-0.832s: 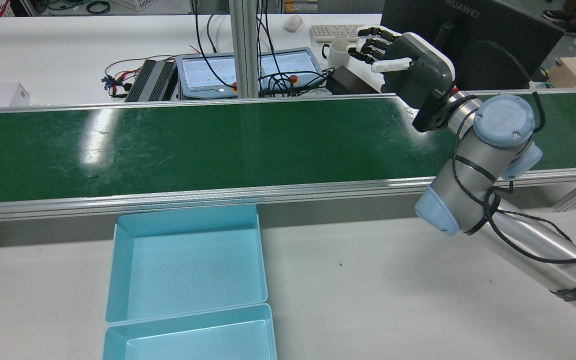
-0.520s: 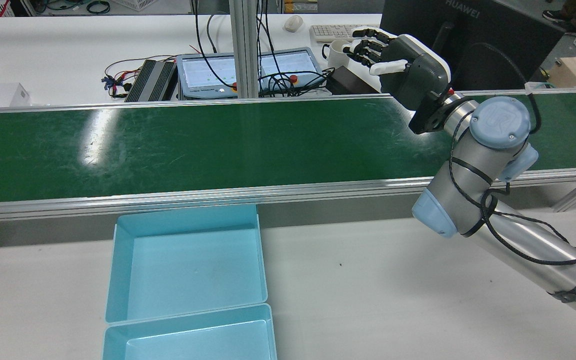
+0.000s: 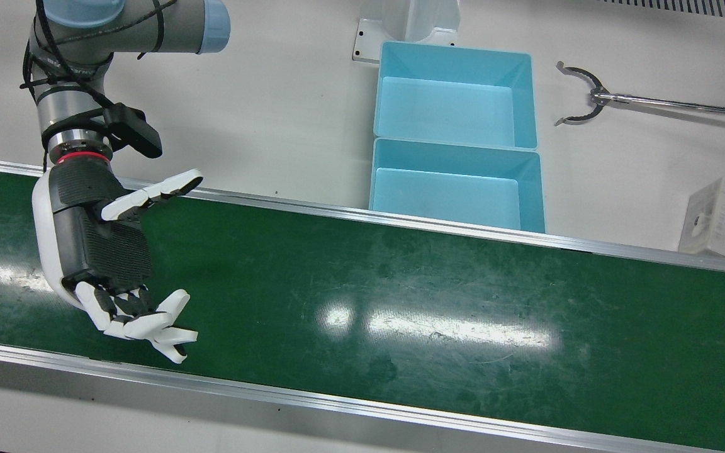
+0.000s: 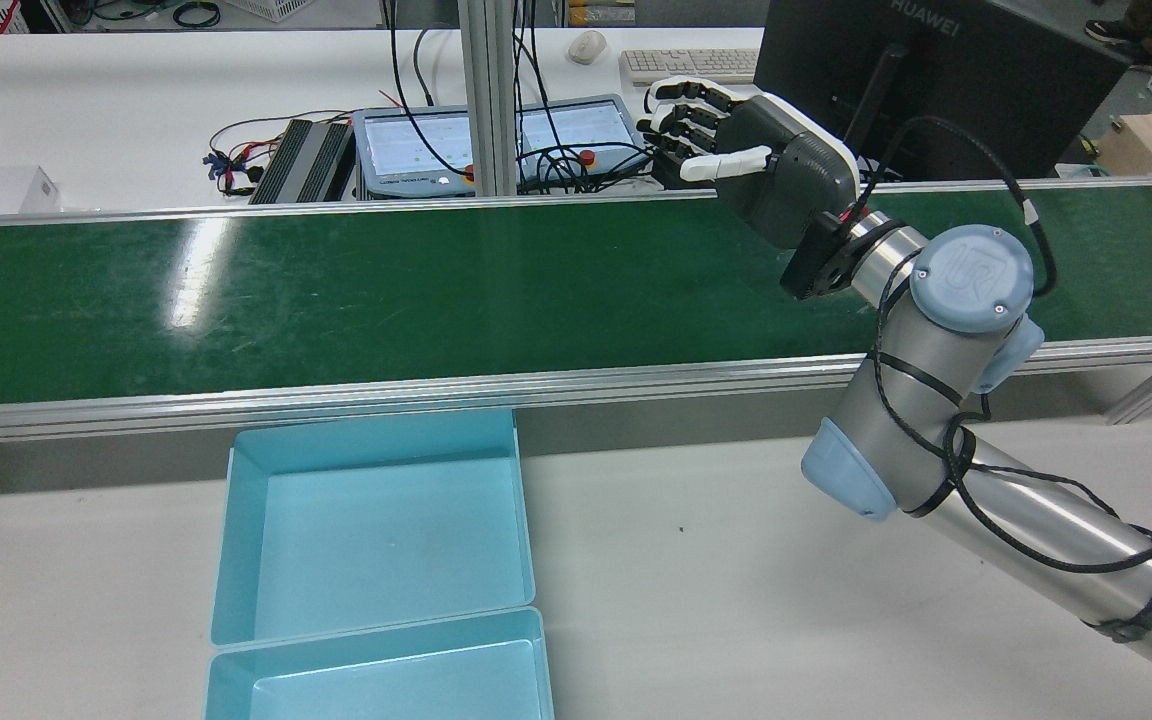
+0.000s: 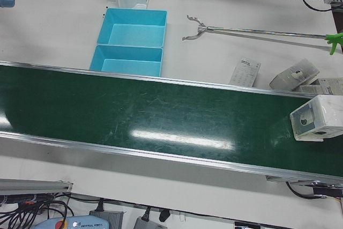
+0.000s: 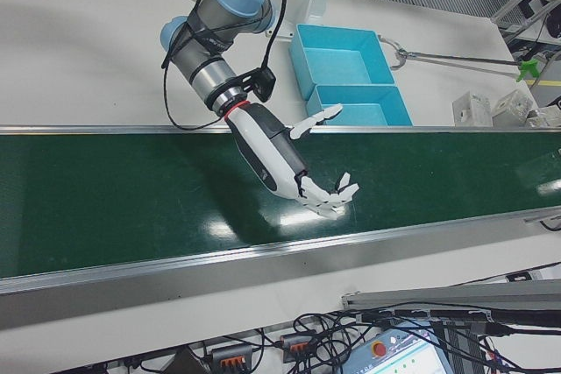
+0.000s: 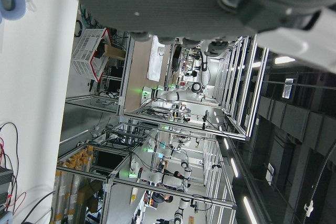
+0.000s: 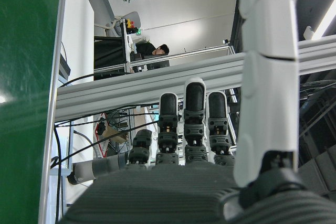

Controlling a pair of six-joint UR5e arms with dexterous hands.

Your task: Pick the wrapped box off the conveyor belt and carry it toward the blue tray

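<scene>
A white wrapped box rests at the right end of the green conveyor belt in the left-front view; the other views do not show it. My right hand hovers over the belt near its far edge, palm sideways, fingers spread, nothing in it. Two blue trays sit end to end on the white table beside the belt. Only the left hand view shows my left hand; its palm is bare and nothing is held.
A long reach-grabber tool lies on the table past the trays. Other small boxes lie on the table by the belt's rail. Cables, a pendant and a monitor stand behind the belt in the rear view.
My right hand has slid left along the belt in the rear view, and the arm's wrist followed. It stays open and empty.
</scene>
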